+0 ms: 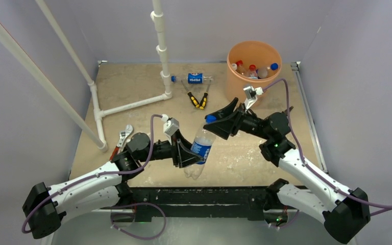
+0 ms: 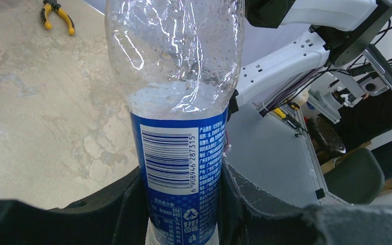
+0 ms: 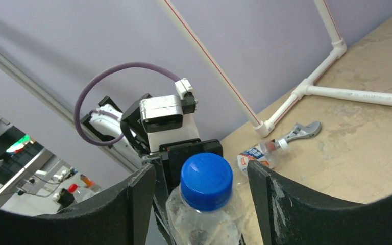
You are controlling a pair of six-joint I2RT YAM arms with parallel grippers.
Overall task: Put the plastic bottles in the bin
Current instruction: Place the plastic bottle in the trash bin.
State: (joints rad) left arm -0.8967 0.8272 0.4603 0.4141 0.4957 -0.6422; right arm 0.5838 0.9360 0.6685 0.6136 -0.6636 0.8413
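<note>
Beige tabletop (image 1: 132, 92) under lavender walls (image 1: 224, 25) carries a wrench (image 1: 124, 136) at left; beside it the left gripper (image 1: 191, 153) pinches a blue-labelled bottle (image 2: 176, 76) around its label, lifted clear and tilted, apparently offering it across. The right gripper (image 3: 200, 176) has its fingers (image 3: 286, 204) spread either side of the blue cap (image 1: 210, 118), not yet gripping. Farther right, the orange bin (image 1: 235, 81) holds several bottles (image 1: 252, 70)

Clear glossy plastic on the bottle (image 2: 176, 61), slick blue label (image 2: 184, 158); tabletop (image 2: 41, 117) looks matt, mottled, stone-like; the bin (image 1: 235, 81) is smooth orange plastic, wrench (image 3: 301, 131) shiny metal.
</note>
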